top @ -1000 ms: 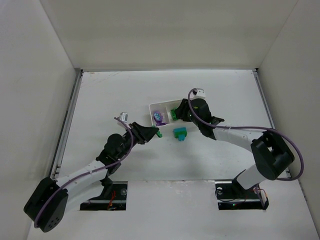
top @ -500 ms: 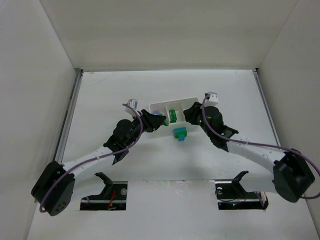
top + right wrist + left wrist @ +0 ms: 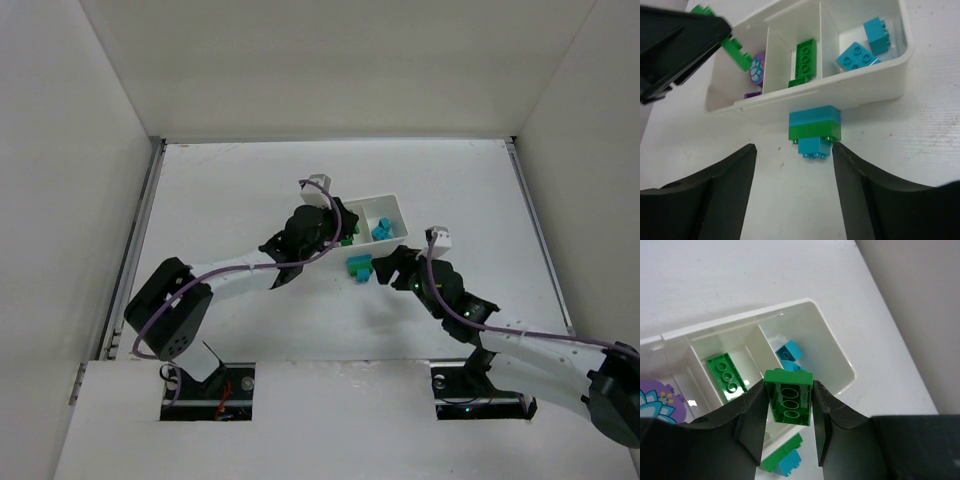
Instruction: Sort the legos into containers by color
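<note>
Top view, we note the left gripper (image 3: 338, 232) over the white three-compartment plastic tray (image 3: 392, 205); left wrist, its jaws clamp a small green plastic brick (image 3: 789, 403), which we should centre above the middle compartment (image 3: 747, 365) before release; right wrist, the right gripper (image 3: 793, 150) stands apart, empty, facing a teal-green stacked brick (image 3: 814, 129) just beside the tray.

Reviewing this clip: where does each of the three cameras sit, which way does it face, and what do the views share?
Top external: above and behind the bases, looking down on the table; both arms, left gripper, right gripper and white tray show.
Left wrist: on the left arm, looking down past its fingers, shut on a green brick, into the tray.
Right wrist: low on the right arm, facing the tray's near wall and the teal-green stack between its open fingers.
Shared: both wrist views show the held green brick.
</note>
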Controlling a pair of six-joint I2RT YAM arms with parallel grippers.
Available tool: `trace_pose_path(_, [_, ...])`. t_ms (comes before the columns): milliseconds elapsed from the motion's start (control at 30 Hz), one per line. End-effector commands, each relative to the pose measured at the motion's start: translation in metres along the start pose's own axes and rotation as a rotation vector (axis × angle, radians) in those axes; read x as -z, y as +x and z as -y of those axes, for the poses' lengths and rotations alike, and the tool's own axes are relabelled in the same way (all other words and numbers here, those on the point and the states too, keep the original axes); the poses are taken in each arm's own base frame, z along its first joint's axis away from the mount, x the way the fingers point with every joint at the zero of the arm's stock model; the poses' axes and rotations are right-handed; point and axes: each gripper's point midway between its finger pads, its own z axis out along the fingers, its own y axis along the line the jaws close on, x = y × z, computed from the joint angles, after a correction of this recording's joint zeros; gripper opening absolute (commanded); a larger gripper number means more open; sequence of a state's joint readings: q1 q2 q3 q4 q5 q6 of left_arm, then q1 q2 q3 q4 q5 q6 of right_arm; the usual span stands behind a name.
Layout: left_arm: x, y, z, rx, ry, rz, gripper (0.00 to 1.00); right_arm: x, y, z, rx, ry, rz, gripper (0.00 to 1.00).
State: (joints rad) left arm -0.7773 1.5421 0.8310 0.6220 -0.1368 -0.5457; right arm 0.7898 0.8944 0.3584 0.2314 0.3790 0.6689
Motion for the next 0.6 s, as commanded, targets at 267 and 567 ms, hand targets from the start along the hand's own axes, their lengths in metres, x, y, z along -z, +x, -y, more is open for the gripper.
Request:
trace_pose_path(267, [-0.039, 0.001, -0.019, -0.168, -0.119, 0.029, 0.27, -0.013, 0.047, -0.007, 0.097, 0.04, -0.137, 0.74])
trace_pose_path(567, [-0.047, -0.002, -0.01, -0.213, -0.117, 0.044, 0.47, -0.022, 0.059, -0.005, 0.136, 0.053, -0.164, 0.79])
